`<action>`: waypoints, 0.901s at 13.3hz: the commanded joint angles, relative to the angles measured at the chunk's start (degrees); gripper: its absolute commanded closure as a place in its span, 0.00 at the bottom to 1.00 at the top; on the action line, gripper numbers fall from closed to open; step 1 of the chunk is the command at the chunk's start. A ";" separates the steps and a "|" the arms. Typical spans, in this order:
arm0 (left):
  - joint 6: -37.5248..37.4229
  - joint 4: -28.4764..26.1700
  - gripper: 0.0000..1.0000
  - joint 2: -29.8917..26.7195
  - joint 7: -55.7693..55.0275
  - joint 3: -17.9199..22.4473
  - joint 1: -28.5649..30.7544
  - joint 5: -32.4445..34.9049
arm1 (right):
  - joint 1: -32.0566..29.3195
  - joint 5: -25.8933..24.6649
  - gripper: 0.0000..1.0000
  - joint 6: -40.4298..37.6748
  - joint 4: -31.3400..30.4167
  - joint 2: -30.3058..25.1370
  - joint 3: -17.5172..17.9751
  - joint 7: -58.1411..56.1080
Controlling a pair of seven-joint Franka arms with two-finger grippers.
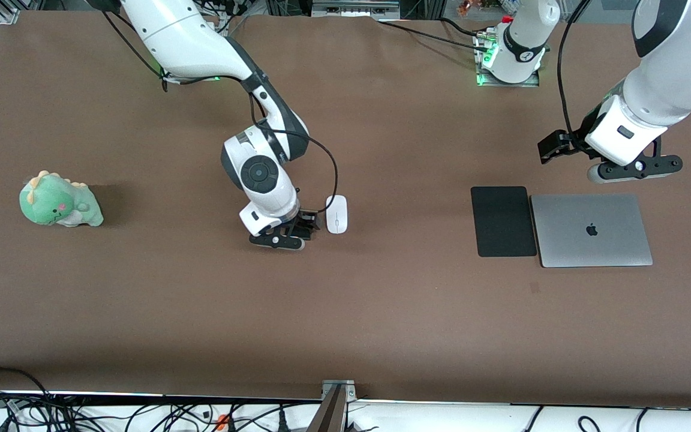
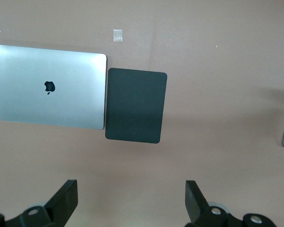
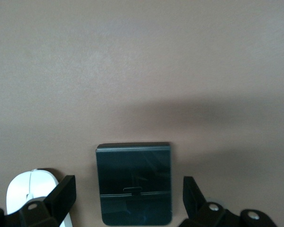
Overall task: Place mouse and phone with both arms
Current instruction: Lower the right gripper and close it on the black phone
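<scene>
mouse [image 1: 336,214] flat on table [image 1: 381,312], mid | phone [image 3: 134,183] beside it, under R gripper [image 3: 128,194], hidden in front view | R gripper low over phone, fingers wide open, prob. not touching | L gripper [image 2: 131,197] open, up over bare table near pad [image 1: 502,221] & laptop [image 1: 591,230] | toy [image 1: 59,200] at R arm's end

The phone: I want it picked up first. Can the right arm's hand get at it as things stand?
Probably yes. The right hand is open just above the phone, its fingers on either side. The mouse lies close beside it, not between them.
</scene>
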 commanded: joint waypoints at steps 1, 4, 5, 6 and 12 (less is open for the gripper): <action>-0.66 0.81 0.00 0.49 -0.77 -0.31 -0.14 0.26 | 1.49 -1.56 0.00 1.50 0.43 1.19 -0.91 2.16; -0.66 0.63 0.00 0.57 -1.90 -1.01 -0.14 0.17 | 1.40 -3.23 0.00 4.57 0.26 3.12 -0.99 2.16; -0.66 0.55 0.00 0.57 -2.35 -1.01 -0.14 0.26 | 1.40 -3.32 0.00 5.19 0.26 3.56 -1.08 2.08; -0.74 0.46 0.00 0.57 -2.44 -1.01 -0.14 0.26 | 1.40 -3.32 0.00 5.45 0.26 4.00 -1.17 2.16; -0.75 0.37 0.00 1.01 -2.44 -1.10 -0.14 0.26 | 1.49 -3.76 0.10 7.83 -0.62 4.97 -1.35 2.25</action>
